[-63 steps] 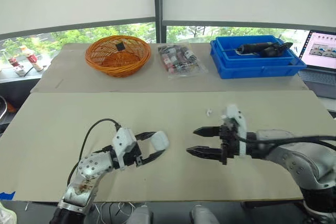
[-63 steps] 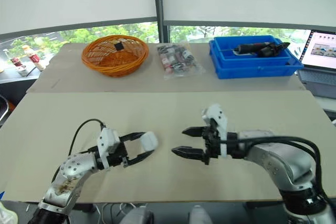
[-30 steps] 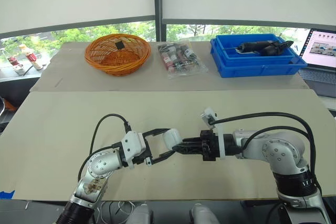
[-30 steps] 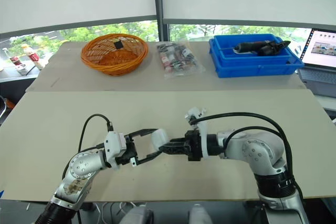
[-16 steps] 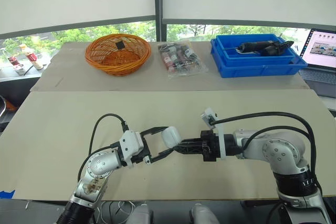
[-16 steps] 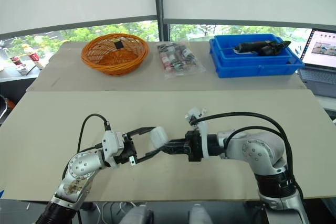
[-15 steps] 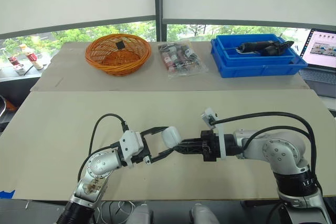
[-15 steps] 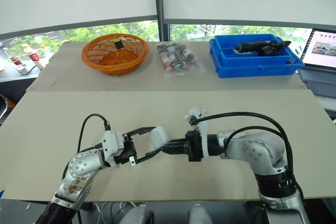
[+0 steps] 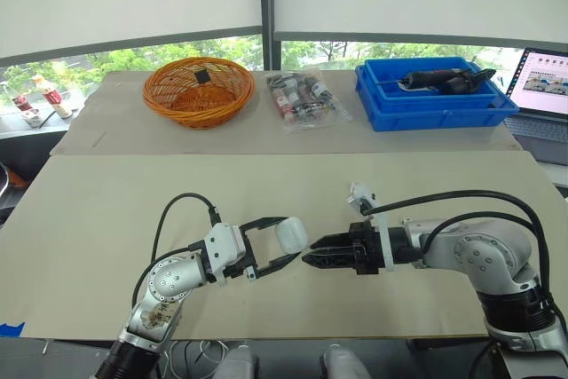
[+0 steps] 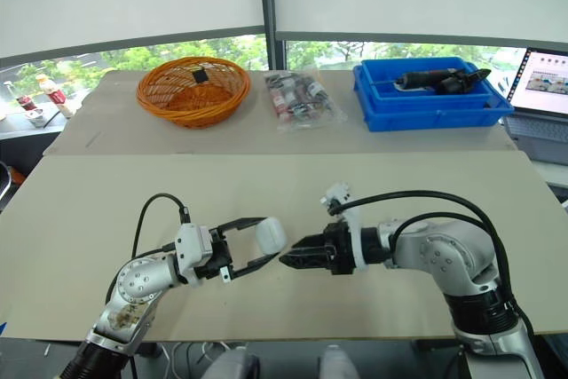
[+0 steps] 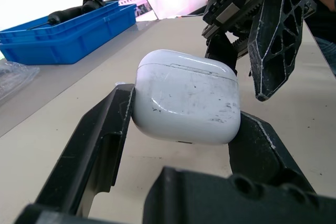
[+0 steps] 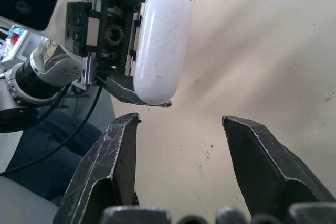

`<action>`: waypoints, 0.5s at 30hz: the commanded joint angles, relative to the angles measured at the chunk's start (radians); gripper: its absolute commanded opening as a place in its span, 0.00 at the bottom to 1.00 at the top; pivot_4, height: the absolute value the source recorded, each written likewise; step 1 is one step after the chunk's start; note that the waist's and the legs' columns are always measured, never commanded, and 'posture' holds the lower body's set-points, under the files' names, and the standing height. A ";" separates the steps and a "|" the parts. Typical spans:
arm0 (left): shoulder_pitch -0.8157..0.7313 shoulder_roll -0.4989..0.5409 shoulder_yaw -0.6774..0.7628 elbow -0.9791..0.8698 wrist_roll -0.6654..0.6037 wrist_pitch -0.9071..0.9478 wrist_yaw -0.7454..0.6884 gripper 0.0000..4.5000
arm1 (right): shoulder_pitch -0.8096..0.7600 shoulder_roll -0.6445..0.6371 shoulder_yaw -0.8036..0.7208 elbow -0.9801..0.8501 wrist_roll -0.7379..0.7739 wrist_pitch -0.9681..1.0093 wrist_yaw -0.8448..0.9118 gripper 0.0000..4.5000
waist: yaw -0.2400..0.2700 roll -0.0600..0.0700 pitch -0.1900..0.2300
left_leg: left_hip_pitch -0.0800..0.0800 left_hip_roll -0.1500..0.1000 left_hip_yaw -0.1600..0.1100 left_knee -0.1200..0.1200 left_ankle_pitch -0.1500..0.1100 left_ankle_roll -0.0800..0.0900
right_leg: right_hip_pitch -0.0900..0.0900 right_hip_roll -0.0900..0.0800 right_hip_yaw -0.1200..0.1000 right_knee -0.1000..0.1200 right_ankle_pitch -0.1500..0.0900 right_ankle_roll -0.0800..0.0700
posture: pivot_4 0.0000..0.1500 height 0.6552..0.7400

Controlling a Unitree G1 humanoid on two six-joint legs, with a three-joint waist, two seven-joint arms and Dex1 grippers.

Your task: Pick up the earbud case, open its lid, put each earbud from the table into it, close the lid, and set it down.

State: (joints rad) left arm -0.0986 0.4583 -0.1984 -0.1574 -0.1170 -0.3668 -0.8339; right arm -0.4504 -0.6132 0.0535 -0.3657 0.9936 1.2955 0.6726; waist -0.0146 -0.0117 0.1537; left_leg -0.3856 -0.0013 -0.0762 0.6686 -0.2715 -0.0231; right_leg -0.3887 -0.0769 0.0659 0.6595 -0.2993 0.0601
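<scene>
Bare table (image 9: 106, 210) free either side of both arms, slim gap between the earbud case (image 9: 291, 233) clamped in the left gripper (image 9: 290, 240) and the spread right gripper (image 9: 311, 260) (not touching), basket (image 9: 197, 90), packets (image 9: 306, 99) and blue bin (image 9: 435, 104) well apart along the far edge.

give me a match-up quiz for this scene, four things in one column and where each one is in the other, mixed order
Things
1. earbud case
2. orange basket
3. blue bin
4. laptop

Places
A. at the right edge of the scene, screen lit
B. left end of the back table
C. clamped between the fingers of the left gripper
D. right end of the back table, with a dark tool lying in it

Pairs: 1-C, 2-B, 3-D, 4-A
</scene>
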 commanded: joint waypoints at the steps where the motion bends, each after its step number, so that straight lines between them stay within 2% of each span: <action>1: -0.014 0.000 -0.004 -0.027 -0.009 -0.007 0.002 0.57 | -0.026 0.033 -0.027 -0.011 0.023 -0.004 -0.018 0.63 | 0.000 0.000 0.000 | 0.000 0.000 0.000 0.000 0.000 0.000 | 0.000 0.000 0.000 0.000 0.000 0.000 | 1.00 1.00; 12: -0.014 0.000 -0.008 -0.042 -0.007 0.001 0.005 0.57 | -0.057 0.090 -0.028 0.026 0.035 0.017 -0.048 0.63 | 0.000 0.000 0.000 | 0.000 0.000 0.000 0.000 0.000 0.000 | 0.000 0.000 0.000 0.001 0.000 0.000 | 1.00 1.00; 15: -0.014 -0.001 -0.007 -0.046 -0.007 0.005 0.009 0.57 | -0.059 0.090 -0.025 0.032 0.035 0.021 -0.043 0.44 | 0.000 0.000 0.000 | 0.000 0.000 0.000 0.000 0.000 0.000 | 0.000 0.000 0.000 0.001 0.000 0.000 | 1.00 1.00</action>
State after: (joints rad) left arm -0.1029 0.4585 -0.2040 -0.1615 -0.1166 -0.3603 -0.8328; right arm -0.4938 -0.5249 0.0514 -0.3217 1.0069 1.3121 0.6280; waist -0.0150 -0.0116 0.1537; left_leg -0.3854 -0.0013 -0.0765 0.6688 -0.2715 -0.0232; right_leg -0.3888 -0.0769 0.0659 0.6607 -0.2993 0.0601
